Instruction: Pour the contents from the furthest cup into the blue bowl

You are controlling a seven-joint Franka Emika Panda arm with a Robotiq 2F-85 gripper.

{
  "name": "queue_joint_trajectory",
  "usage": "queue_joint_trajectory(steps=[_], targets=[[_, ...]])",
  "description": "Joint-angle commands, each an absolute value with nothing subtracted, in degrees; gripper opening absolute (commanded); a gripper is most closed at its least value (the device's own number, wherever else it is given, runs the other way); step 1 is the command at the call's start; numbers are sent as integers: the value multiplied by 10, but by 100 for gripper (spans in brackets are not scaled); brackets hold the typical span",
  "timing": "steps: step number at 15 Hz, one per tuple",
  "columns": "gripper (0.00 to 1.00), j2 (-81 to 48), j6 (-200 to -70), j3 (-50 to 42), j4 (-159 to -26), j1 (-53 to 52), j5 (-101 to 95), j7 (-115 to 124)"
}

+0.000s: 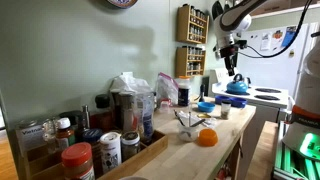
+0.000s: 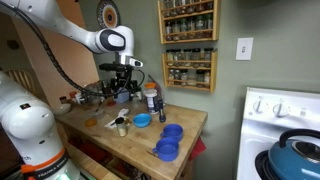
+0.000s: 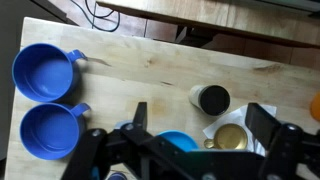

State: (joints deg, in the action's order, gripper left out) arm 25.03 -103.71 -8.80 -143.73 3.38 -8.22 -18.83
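My gripper [image 3: 200, 125] is open and empty, hanging above the wooden table [image 3: 150, 65]. It also shows in both exterior views [image 2: 125, 85] [image 1: 230, 62]. Below it, the small blue bowl [image 3: 178, 142] is partly hidden by the gripper body; it also shows in an exterior view [image 2: 142, 121]. Beside the bowl stands a white cup with a dark inside [image 3: 212, 98]. A brass cup [image 3: 230, 138] sits on a white napkin. Two blue cups with handles [image 3: 40, 70] [image 3: 50, 130] stand to the left, and near the table's end in an exterior view [image 2: 172, 132] [image 2: 166, 150].
A blue kettle [image 2: 295, 155] sits on the white stove next to the table, also seen in an exterior view [image 1: 236, 87]. An orange object [image 1: 206, 137] lies on the table. Jars and bottles [image 1: 75, 150] crowd one end. Spice racks [image 2: 188, 45] hang on the wall.
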Motion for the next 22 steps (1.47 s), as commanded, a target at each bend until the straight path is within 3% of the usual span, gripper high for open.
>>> queue_joint_trajectory(steps=[1,9,15,22], targets=[[100,250,-1036,-87,-1436,35,-82,-189],[100,174,-1153,-180,-1388,91,9,-191],[100,38,-1421,-224,-1393,150,31,-137],[100,-7,-1416,-210,-1378,170,19,-106]])
